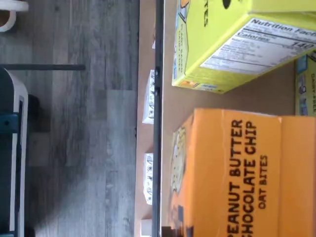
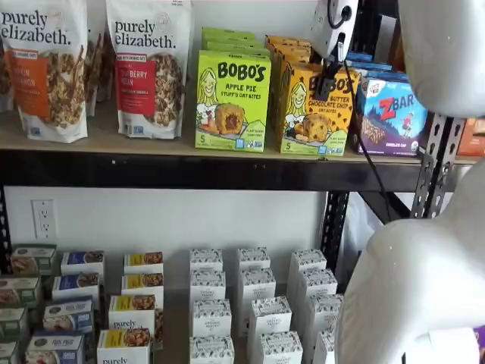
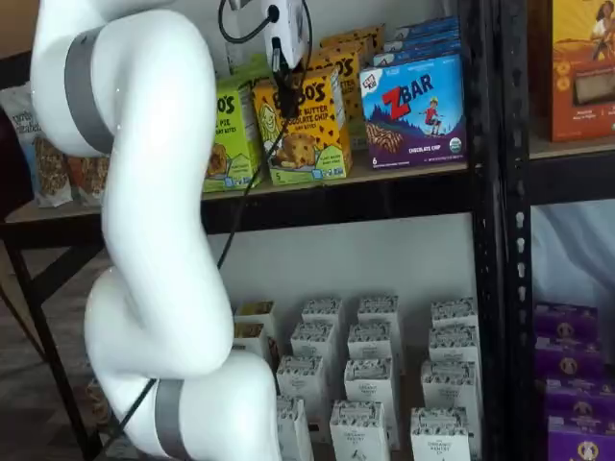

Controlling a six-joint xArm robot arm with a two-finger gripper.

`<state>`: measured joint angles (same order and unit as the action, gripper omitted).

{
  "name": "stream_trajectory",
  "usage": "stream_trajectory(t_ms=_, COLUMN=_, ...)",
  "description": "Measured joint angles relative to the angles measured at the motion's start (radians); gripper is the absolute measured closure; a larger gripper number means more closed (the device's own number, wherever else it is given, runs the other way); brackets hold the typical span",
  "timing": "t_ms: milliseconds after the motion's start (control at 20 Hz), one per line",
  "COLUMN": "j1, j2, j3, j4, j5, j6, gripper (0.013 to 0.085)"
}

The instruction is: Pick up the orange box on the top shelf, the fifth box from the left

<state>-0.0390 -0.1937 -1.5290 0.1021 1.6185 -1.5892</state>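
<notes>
The orange box (image 2: 309, 114) stands upright on the top shelf (image 2: 151, 145), between a green Bobo's Apple Pie box (image 2: 232, 102) and a blue ZBar box (image 2: 394, 114). It also shows in a shelf view (image 3: 309, 134), and close up in the wrist view (image 1: 237, 173) with its "PEANUT BUTTER CHOCOLATE CHIP" lettering. My gripper (image 2: 336, 76) hangs in front of the orange box's upper part, white body above, black fingers over the box front. It shows the same way in a shelf view (image 3: 287, 96). No gap between the fingers shows, and I cannot tell whether they touch the box.
More orange boxes stand behind the front one. Granola bags (image 2: 148, 68) stand further left on the shelf. Small white boxes (image 2: 250, 303) fill the lower shelf. The white arm (image 3: 144, 240) and its cable (image 2: 356, 129) hang before the rack. A black upright (image 3: 485, 192) stands right of the ZBar box (image 3: 415, 110).
</notes>
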Motion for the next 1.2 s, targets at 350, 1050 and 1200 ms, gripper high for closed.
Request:
stream_trajectory(t_ms=350, j1=-0.001, j2=-0.004, j3=0.005, j4=0.005, j5=-0.006, j6=0.000, gripper=0.0530)
stream_trajectory(t_ms=1050, j1=0.004, j2=0.001, j3=-0.006, j4=0.012, j5=0.013, j6=0.006, gripper=0.0730)
stream_trajectory(t_ms=1200, j1=0.005, j2=-0.003, j3=-0.009, j4=0.017, j5=0.016, j6=0.009, gripper=0.0730)
